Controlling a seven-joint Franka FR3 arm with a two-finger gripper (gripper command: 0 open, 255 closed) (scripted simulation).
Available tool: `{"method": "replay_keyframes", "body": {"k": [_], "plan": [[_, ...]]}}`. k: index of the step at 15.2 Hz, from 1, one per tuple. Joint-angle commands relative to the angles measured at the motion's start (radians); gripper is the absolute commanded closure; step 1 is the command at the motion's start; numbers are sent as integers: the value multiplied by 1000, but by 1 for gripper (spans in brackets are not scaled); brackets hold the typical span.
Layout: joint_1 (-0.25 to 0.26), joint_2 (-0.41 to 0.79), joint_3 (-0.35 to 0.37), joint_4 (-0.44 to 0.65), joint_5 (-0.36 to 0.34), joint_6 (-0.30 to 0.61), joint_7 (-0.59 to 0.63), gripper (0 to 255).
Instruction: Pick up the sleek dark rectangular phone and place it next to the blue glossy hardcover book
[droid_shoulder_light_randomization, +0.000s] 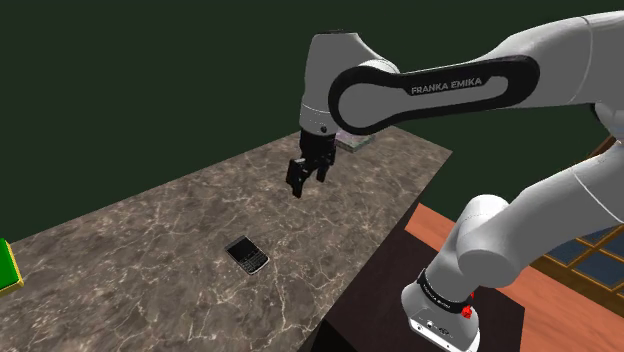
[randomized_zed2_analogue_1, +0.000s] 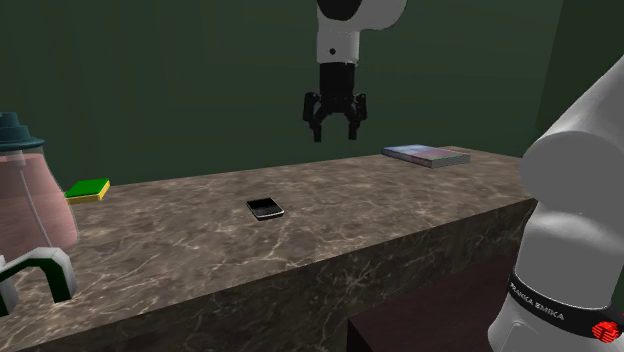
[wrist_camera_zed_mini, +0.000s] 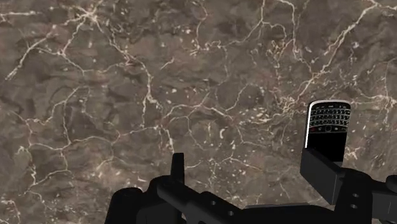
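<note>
Two fingers stand wide apart with nothing between them, and the gripper (randomized_zed2_analogue_1: 333, 130) hangs high above the counter (randomized_zed2_analogue_1: 400, 220). The phone (wrist_camera_zed_mini: 329, 121) lies flat on the stone, out past one finger and off the jaws' centreline. Best play, I'd say: slide across until it sits midway between the jaws, square them to its narrow sides, then drop straight. The book (randomized_zed2_analogue_1: 425, 154) waits on the jaws' opposite side.
</note>
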Motion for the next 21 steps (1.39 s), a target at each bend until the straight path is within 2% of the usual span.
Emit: {"method": "replay_keyframes", "body": {"k": [1,8,14,21], "plan": [[11,57,28,14,5,47,18,0],[49,272,121,89,-18,194,94,0],[90,477,180,194,-94,291,182,0],[98,530,180,164,-121,370,202,0]]}}
